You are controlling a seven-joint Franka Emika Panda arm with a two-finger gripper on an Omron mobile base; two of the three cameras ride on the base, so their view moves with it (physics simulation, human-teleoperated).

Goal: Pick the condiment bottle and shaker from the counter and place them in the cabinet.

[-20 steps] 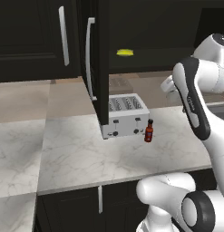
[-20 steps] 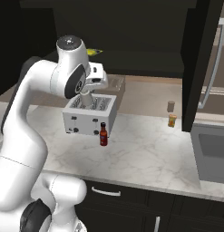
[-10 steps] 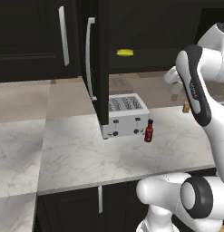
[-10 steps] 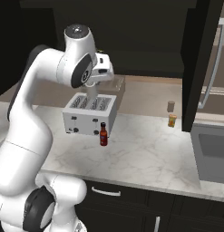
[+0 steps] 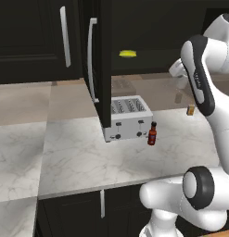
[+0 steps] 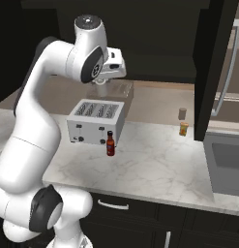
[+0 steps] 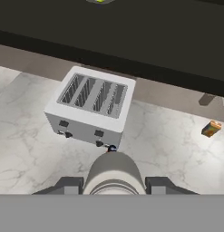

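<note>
My gripper (image 7: 114, 185) is shut on the shaker (image 7: 114, 174), a white-grey cylinder that rises between the two dark fingers (image 7: 68, 185). I hold it high in the air above the toaster, just in front of the open cabinet (image 5: 148, 28). The hand (image 6: 113, 65) hangs at about the level of the cabinet's dark shelf (image 6: 155, 72). The condiment bottle (image 5: 152, 134), red with a dark cap, stands upright on the counter (image 5: 88, 157) right in front of the toaster; it also appears as the bottle (image 6: 110, 144). Its cap (image 7: 112, 148) peeks out past the shaker.
A white four-slot toaster (image 5: 127, 118) sits on the counter under the cabinet. The open cabinet door (image 5: 104, 60) with its silver handle (image 5: 92, 60) juts out at the left. A tiny orange-brown jar (image 6: 184, 129) stands further right. A yellow thing (image 5: 128, 53) lies on the shelf.
The arm has lifted the hand with the shaker upward and closer to the cabinet opening. The red bottle, toaster and jar have stayed put.
</note>
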